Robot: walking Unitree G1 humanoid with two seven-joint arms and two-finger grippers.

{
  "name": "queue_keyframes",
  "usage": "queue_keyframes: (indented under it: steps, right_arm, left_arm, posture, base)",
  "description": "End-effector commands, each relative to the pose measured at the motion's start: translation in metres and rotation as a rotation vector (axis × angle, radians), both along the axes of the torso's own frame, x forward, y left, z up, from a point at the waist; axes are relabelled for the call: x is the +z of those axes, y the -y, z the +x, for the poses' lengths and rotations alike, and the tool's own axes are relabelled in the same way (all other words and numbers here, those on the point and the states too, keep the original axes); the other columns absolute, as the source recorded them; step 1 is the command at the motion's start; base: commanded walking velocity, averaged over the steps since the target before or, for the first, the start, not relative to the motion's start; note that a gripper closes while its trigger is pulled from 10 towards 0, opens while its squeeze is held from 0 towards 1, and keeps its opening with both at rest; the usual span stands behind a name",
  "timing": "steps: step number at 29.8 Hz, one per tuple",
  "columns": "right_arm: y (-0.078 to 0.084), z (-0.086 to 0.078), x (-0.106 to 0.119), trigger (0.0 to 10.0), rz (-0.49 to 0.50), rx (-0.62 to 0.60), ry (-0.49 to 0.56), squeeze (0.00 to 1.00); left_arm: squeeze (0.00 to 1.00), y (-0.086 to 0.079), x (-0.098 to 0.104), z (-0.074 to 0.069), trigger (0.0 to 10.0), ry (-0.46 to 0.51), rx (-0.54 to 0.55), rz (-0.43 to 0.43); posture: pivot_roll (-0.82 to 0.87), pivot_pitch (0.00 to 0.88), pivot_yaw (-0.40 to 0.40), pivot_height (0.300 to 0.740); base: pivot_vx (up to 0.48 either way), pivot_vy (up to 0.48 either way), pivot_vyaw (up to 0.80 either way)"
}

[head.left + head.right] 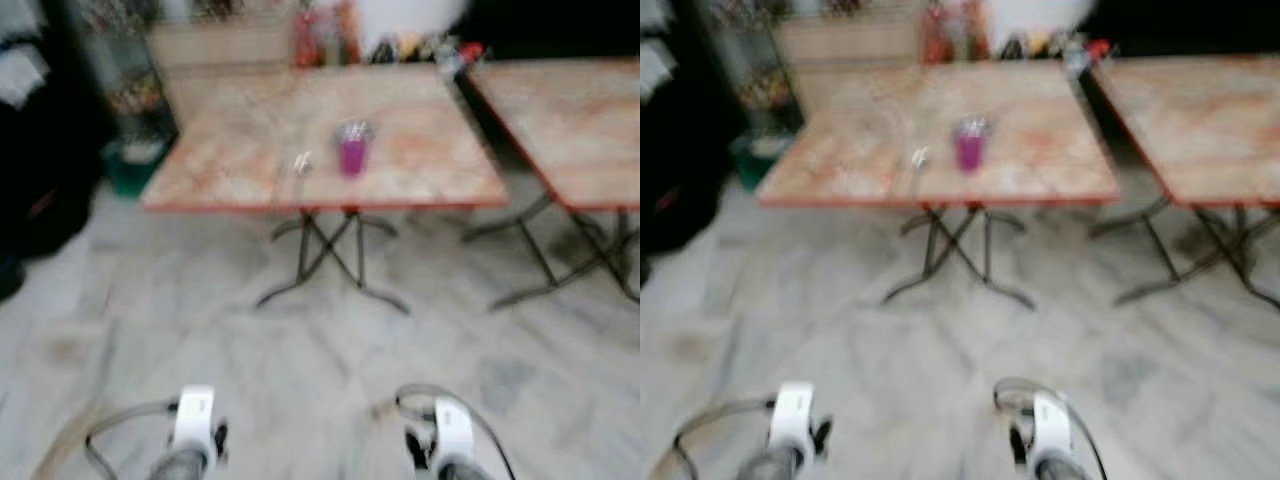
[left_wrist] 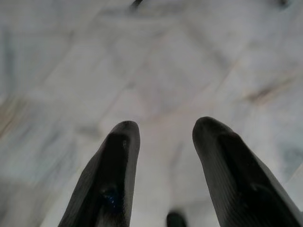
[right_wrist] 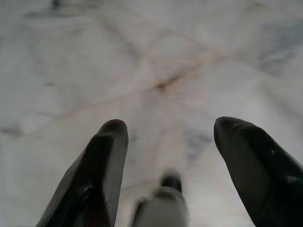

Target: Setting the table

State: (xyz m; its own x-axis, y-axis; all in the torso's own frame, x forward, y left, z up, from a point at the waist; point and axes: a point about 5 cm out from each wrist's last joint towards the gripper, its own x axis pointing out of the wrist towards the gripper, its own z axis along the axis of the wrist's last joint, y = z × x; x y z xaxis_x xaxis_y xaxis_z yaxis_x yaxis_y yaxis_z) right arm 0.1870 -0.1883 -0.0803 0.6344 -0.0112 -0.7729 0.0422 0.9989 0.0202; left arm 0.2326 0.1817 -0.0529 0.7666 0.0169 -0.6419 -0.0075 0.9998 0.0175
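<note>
Blurred view as we face a marbled folding table, a second folding table beside it, pale marble floor (image 1: 320, 350) under us, purple cup (image 1: 352, 150) mid-table, small shiny item (image 1: 302, 163) just beside the cup, our left hand (image 2: 163, 137) and right hand (image 3: 170, 137) low over the floor, fingers spread, holding nothing

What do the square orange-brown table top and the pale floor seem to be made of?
The square orange-brown table top: probably stone-patterned laminate, mottled, with a thin red edge; blur leaves it open. The pale floor: polished marble-like tiles, grey veins and faint joints.
</note>
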Motion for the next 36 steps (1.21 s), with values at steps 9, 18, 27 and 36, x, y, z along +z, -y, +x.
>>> queue_keyframes:
  steps: [9,18,27,36]
  right_arm:
    - [-0.001,0.006,0.003,10.0,-0.011,0.005,0.012,0.00]
    - [-0.003,0.005,0.002,10.0,0.001,0.003,0.000,0.00]
    - [0.003,0.002,0.001,10.0,-0.019,0.003,0.005,0.00]
    - [0.019,-0.002,0.002,10.0,-0.054,0.017,-0.005,0.00]
  left_arm:
    - [0.00,-0.002,-0.004,-0.006,10.0,-0.017,0.002,0.002]
    - [0.00,0.000,-0.004,-0.006,10.0,-0.018,-0.013,-0.001]
    - [0.00,0.001,-0.008,-0.013,10.0,-0.029,-0.011,-0.006]
    - [0.00,0.006,-0.014,-0.023,10.0,-0.044,0.017,-0.023]
  posture:
    - [-0.08,0.000,0.031,0.740]
    - [-0.07,0.000,0.027,0.740]
    - [-0.06,0.000,0.013,0.740]
    - [-0.03,0.000,-0.015,0.740]
  base:
    - [0.395,0.000,0.00]
    - [0.395,0.000,-0.16]
    - [0.395,0.000,-0.16]
    - [0.395,0.000,0.00]
